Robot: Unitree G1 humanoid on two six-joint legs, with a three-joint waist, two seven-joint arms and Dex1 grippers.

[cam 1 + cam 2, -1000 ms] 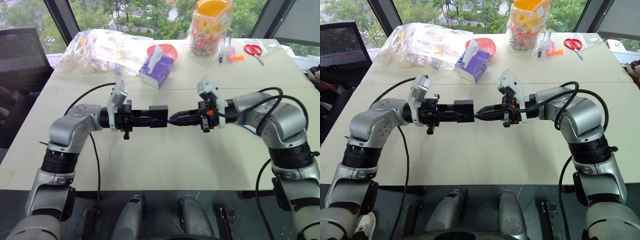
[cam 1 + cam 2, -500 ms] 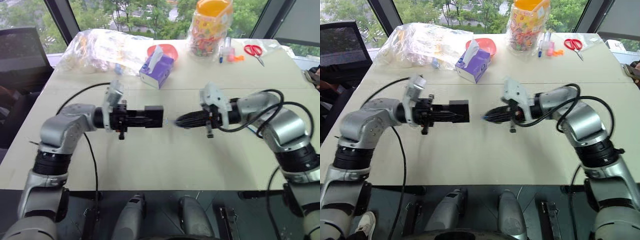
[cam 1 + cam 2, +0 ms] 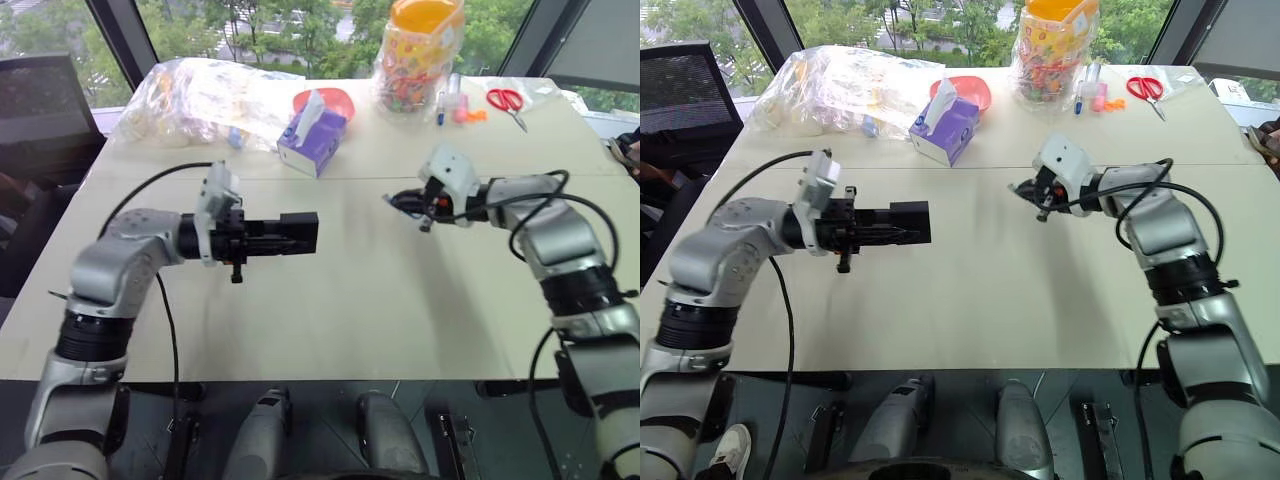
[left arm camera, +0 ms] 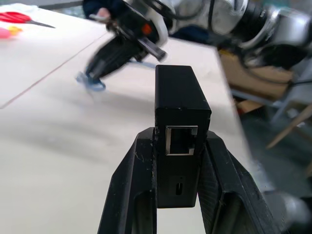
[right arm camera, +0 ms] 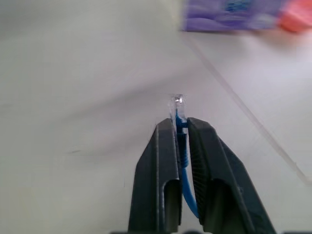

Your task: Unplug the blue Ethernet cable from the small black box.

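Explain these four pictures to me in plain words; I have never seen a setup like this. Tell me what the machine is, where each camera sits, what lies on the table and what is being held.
This is a humanoid robot with two arms, each ending in a gripper of two black fingers. The two wide pictures come from cameras in its head, looking down over a pale table. The other two come from cameras on its wrists, looking along the fingers.

The left gripper is shut on the small black box, whose socket is empty. The right gripper is shut on the blue Ethernet cable, its clear plug sticking out past the fingertips. So the cable is unplugged.

At the table's far side lie a purple tissue box, a crumpled plastic bag, a red bowl, a jar of sweets and red scissors.
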